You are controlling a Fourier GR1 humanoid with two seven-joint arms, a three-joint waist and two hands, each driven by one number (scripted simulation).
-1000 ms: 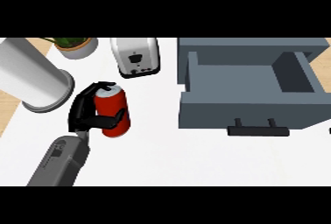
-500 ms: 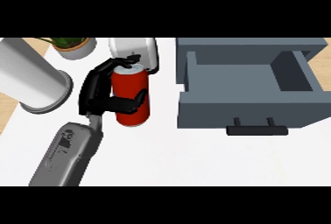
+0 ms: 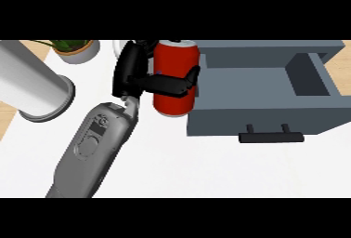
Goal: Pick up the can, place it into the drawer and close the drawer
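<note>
A red can point(image 3: 175, 90) with a silver top is held upright above the white counter point(image 3: 205, 172), at the left edge of the open grey drawer point(image 3: 264, 122). My left hand point(image 3: 134, 69) is shut on it, fingers wrapped across its middle from the left. The drawer stands pulled out toward me, its inside bare and its black handle point(image 3: 270, 137) at the front. My right hand does not show.
A tall white cylinder point(image 3: 31, 88) stands at the left. A potted plant point(image 3: 74, 49) sits at the back left. A white appliance point(image 3: 120, 45) behind my hand is mostly hidden. The grey cabinet body point(image 3: 274, 49) lies behind the drawer.
My left hand has lifted the can off the counter and carried it right and away from me, up to the drawer's left edge.
</note>
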